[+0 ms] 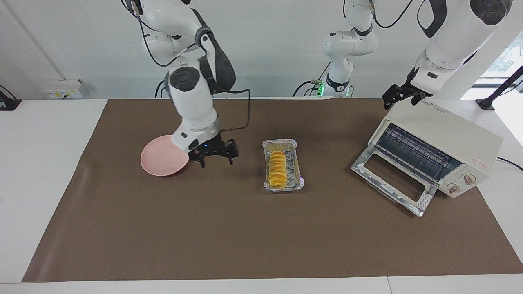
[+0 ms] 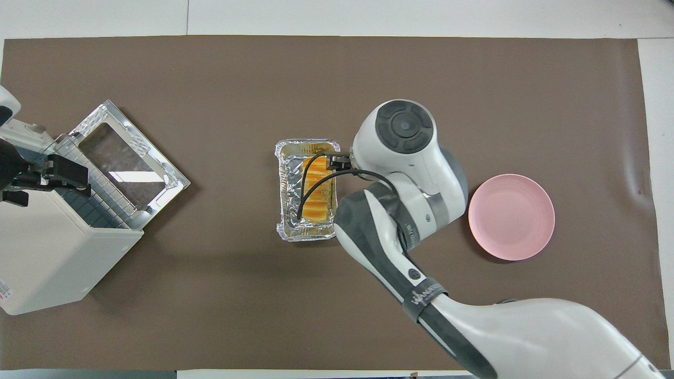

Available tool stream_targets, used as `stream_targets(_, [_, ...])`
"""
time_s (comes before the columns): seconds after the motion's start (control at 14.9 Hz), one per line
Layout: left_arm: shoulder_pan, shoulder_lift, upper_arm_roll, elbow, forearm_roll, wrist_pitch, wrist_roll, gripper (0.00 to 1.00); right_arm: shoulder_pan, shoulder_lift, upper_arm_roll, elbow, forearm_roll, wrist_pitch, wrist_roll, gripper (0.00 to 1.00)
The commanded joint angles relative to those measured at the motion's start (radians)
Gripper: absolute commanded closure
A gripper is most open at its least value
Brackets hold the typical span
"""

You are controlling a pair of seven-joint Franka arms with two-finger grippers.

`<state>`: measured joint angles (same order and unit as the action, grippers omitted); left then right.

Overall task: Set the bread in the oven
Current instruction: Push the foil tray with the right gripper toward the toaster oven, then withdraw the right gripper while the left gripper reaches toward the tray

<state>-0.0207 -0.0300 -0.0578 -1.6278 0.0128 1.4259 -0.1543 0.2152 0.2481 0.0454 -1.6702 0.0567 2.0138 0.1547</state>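
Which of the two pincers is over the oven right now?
The left pincer, over the top of the oven near its open front. The right pincer hangs empty between the pink plate and the foil tray.

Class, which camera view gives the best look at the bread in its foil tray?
The facing view: the bread lies fully exposed in the foil tray, every slice visible. In the overhead view, the right arm and its cable partly cover the bread, leaving most slices showing.
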Motion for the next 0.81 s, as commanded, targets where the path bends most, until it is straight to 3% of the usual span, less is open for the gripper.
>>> stream_targets(0.0, [-0.001, -0.022, 0.007, -0.015, -0.016, -0.002, -0.001, 0.0, -0.089, -0.048, 0.016, -0.016, 0.006, -0.062, -0.183, 0.0])
stream_targets(0.4, [-0.002, -0.022, 0.007, -0.017, -0.016, -0.005, 0.001, 0.0, -0.201, -0.203, 0.011, -0.014, -0.008, -0.337, -0.358, 0.0])
stream_targets(0.74, [-0.056, -0.03, -0.017, -0.012, -0.017, 0.004, 0.007, 0.0, -0.243, -0.315, 0.011, -0.014, -0.018, -0.533, -0.362, 0.0])
